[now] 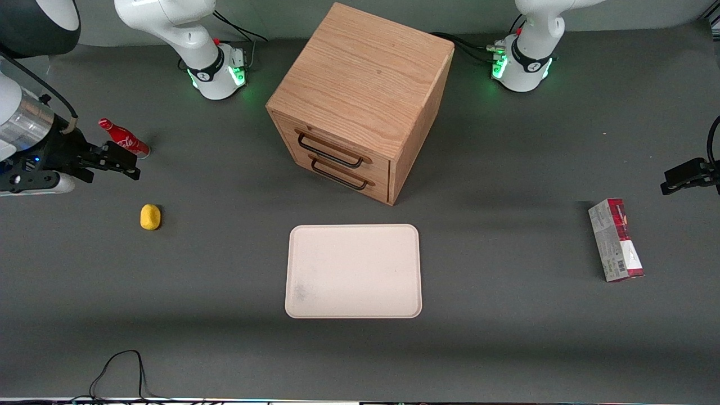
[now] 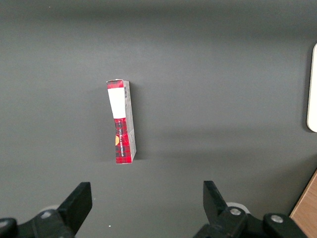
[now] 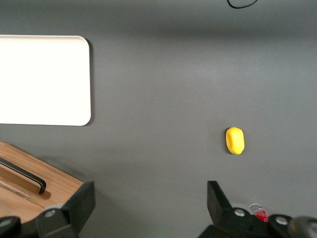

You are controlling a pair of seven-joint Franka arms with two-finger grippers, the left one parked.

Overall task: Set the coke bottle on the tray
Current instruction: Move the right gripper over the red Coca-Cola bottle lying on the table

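From the front we see the coke bottle (image 1: 124, 138) standing upright on the grey worktop (image 1: 506, 337), toward the working arm's end. The tool (image 1: 121, 164) hangs just beside it, slightly nearer to the camera, its black fingers overlapping the bottle's base in this view; we cannot tell from here whether they touch. A small yellow object (image 1: 150, 217) lies nearer to the camera than the bottle. The tray (image 1: 354, 271) lies flat and bare at the middle of the worktop, well apart from the bottle, in front of the wooden drawer cabinet (image 1: 360, 101) with its two dark handles. A red-and-grey carton (image 1: 616, 240) lies toward the parked arm's end.

In the left wrist view we see the carton (image 2: 122, 122) lying on the worktop (image 2: 223, 74), and a sliver of the tray's rim (image 2: 312, 89).

In the right wrist view the tool (image 3: 148, 206) has its two fingers spread wide, with only bare worktop (image 3: 163, 74) between them. We see the bottle's base peeking out just beside one finger, outside the gap. The yellow object (image 3: 235, 140), the tray (image 3: 44, 79) and a corner of the cabinet (image 3: 29, 183) also show.
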